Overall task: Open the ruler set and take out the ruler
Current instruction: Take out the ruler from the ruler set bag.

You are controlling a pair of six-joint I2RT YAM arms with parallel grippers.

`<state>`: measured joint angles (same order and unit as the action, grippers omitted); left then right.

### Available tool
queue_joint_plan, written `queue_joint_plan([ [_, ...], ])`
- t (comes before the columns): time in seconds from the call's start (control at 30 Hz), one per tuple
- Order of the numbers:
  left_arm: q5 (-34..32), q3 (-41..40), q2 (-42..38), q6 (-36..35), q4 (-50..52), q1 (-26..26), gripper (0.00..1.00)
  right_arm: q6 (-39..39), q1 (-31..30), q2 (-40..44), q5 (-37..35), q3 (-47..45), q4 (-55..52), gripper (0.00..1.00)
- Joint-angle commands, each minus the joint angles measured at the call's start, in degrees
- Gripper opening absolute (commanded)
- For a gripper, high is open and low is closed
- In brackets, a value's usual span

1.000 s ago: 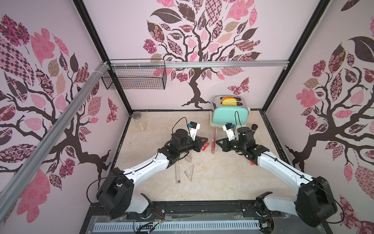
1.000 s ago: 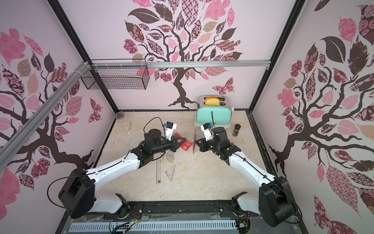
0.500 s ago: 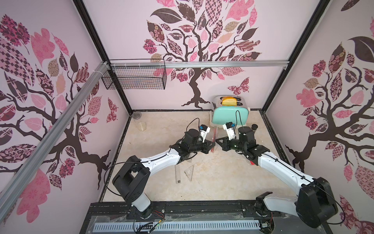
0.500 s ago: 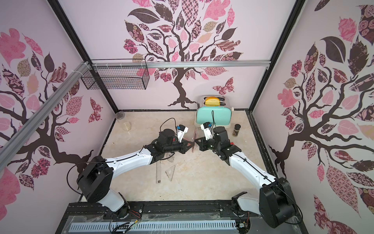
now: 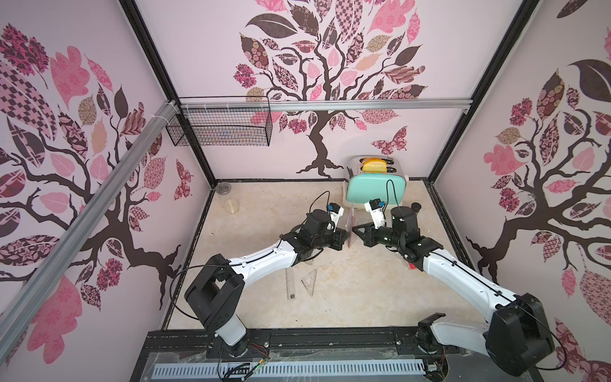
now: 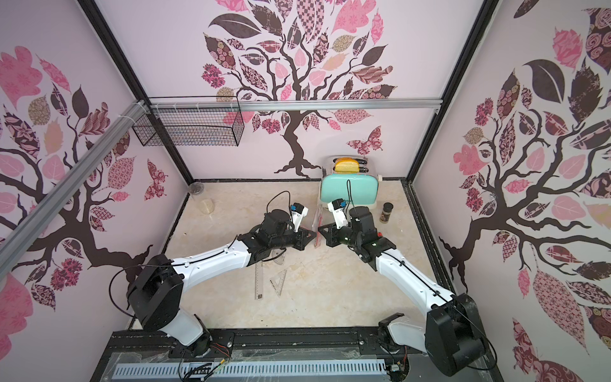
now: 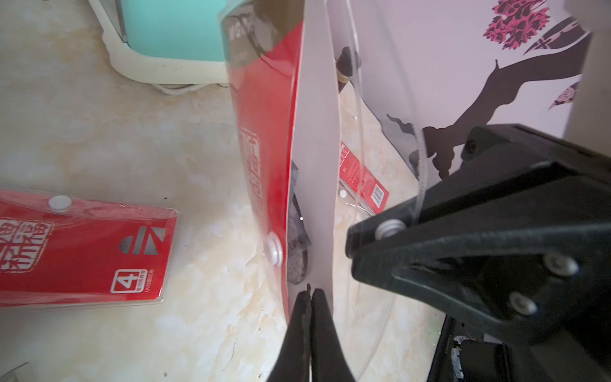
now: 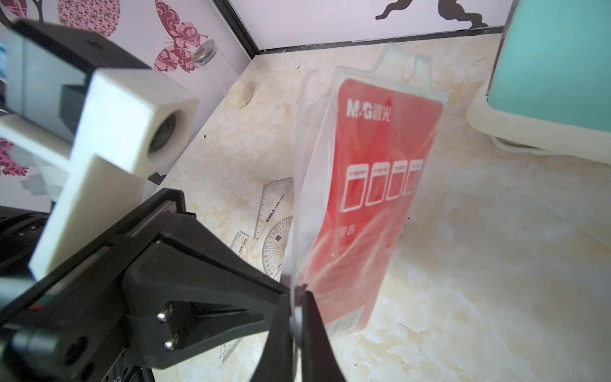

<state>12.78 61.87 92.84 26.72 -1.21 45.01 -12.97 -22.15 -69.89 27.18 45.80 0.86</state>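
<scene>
left hand (image 7: 310, 295): pressed together on the edge of the ruler set pouch (image 8: 373, 185), right where the red card meets the white backing

right hand (image 8: 299, 297): pinching the pouch's clear flap (image 8: 312, 172) at the white snap stud (image 7: 391, 228); the flap stands apart from the pouch body

pouch: held upright between the two hands, and it looks edge-on in both top views; can't tell if its low corner touches the tabletop (image 5: 363, 297)

inside the gap: something greyish, honestly can't tell what it is

ruler (image 5: 291, 284): lying flat on the tabletop near the left arm, just beside a clear set square (image 5: 309, 282), with a protractor (image 8: 277, 244) close by

second red pouch (image 7: 82, 251): flat on the tabletop, off to the side of the held one

toaster (image 5: 377, 191): mint green, by the back wall beyond both hands
</scene>
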Motion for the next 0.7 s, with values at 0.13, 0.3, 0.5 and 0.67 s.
queue_joint_plan([
  [0.13,-5.04,2.91,2.69,-1.82,1.44,0.28,0.08,1.46,-0.11,1.33,2.17,1.67,-1.09,0.00],
  [0.3,-5.47,2.58,2.99,-1.06,-0.92,0.25,0.16,2.07,-0.14,1.33,2.10,1.77,-1.84,0.00],
  [0.5,-6.05,2.76,3.00,-0.99,-3.29,0.21,0.19,2.74,-0.12,1.42,2.00,2.18,-2.95,0.00],
  [0.67,-6.27,4.30,4.46,-0.96,-3.63,0.25,0.20,2.84,-0.12,1.67,2.13,2.19,-3.34,0.00],
])
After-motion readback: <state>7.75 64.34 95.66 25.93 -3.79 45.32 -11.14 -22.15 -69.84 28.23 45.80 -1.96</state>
